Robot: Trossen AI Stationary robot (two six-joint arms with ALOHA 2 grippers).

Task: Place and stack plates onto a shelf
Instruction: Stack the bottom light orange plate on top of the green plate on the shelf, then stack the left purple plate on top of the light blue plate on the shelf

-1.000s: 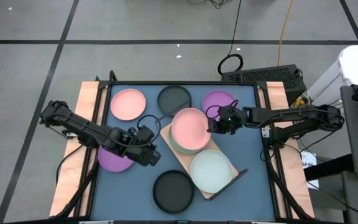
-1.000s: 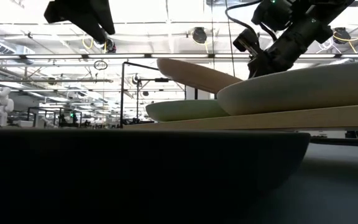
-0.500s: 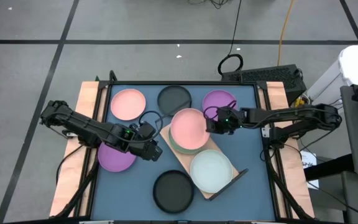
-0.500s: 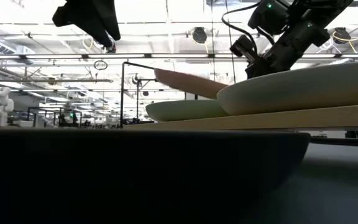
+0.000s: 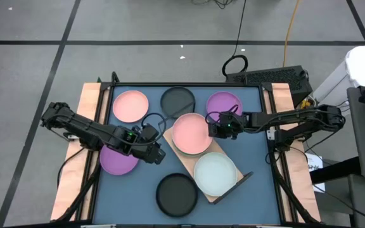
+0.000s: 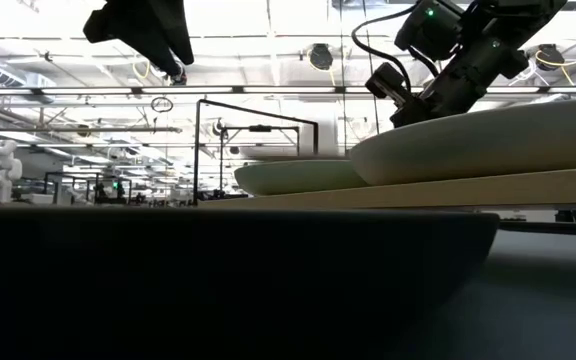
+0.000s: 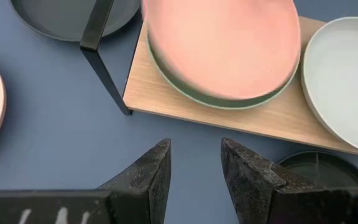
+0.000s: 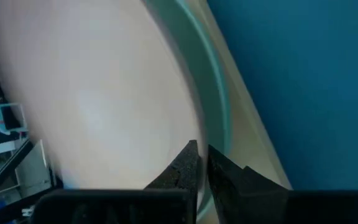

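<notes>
blue table top [image 5: 252, 183], bright room beyond

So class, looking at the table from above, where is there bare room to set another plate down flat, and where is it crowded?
Bare mat lies right of the shelf, below the right end effector, and in the near-left corner below the purple plate. The far edge is crowded: pink plate, black plate and another purple plate sit close together.

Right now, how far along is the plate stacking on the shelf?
Done: the shelf holds a pale plate and a green plate. In hand: the right end effector is at the rim of a pink plate lying on the green one. Left: two black, two purple and one pink plate sit on the table. The left end effector hovers open.
</notes>
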